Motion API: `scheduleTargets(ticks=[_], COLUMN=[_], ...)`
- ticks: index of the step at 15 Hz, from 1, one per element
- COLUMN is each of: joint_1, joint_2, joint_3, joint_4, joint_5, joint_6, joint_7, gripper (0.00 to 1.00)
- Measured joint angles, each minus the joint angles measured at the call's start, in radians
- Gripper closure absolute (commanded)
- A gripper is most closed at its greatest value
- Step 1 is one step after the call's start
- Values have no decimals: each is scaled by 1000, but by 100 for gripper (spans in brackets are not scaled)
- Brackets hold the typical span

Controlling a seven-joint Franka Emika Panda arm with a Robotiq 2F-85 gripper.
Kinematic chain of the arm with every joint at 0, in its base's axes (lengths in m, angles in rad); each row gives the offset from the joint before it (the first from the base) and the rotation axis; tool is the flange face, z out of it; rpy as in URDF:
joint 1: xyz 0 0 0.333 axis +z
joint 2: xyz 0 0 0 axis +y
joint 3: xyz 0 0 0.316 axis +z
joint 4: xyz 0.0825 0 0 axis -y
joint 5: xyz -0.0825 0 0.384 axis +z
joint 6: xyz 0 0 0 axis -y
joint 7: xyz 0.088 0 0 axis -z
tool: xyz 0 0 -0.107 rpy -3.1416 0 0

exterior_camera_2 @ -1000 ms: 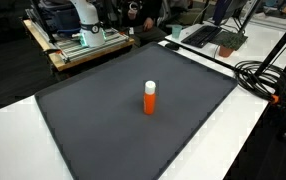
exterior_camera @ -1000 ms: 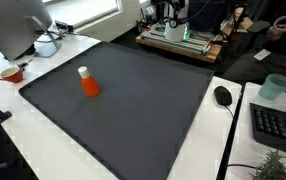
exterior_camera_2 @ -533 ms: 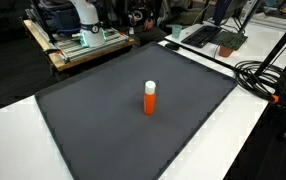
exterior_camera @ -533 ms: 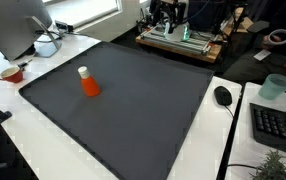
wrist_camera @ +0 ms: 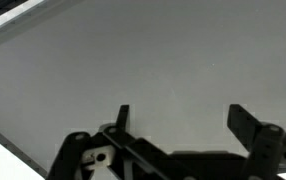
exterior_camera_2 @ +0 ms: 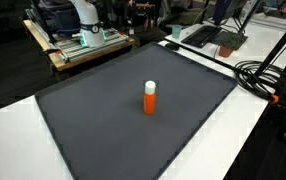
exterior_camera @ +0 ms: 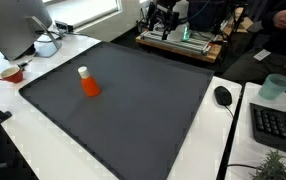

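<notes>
Wrist view has the end effector [wrist_camera: 180,115] with its two fingers spread wide and nothing between them, just bare dark mat [wrist_camera: 163,60] underneath. So it's empty. The orange bottle [exterior_camera: 89,84] isn't in that view at all, which tells me the end effector is off to the side of it rather than over it. I can pick the end effector out of the clutter past the far edge of the mat in the first exterior view.

The bottle stands upright on its base out on the open part of the mat, touching nothing, in both exterior views [exterior_camera_2: 150,99]. My guess is it sits like that because there's free room all round it, so nothing crowds it from any side.

Looks-wise it's a small flattened bottle with an orange body and a white cap on top. It reads as plastic to me. If there's a label, it's too small to make out.

The mat covers most of the white desk [exterior_camera: 233,140]. The rest is parked out on the desk's edges, well apart from the bottle: a mouse [exterior_camera: 223,96], a keyboard [exterior_camera: 278,125], a teal cup [exterior_camera: 275,87], a monitor [exterior_camera: 18,25], a little red mug [exterior_camera: 11,73], and a bundle of cables [exterior_camera_2: 263,75].
</notes>
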Motion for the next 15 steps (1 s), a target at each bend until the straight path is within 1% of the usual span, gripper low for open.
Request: scheduleTargets(ticks=[3,4,6,8,9,11,13,15], joint_1=[4,0,-14,-44,-76,-186,-321,-425], joint_2=[3,7,29,65,83,111,118,118], joint_3=[-4,-5,-5,1,14,81,187,288], joint_4=[0,-1,-2,-4,-4,-4,-1,2], joint_5=[0,-3,-5,-41,-96,-241,-379,-491], joint_6=[3,19,77,179,228,296,311,310], joint_7=[7,32,105,186,241,376,524,665], gripper=[0,0,0,0,0,0,0,0])
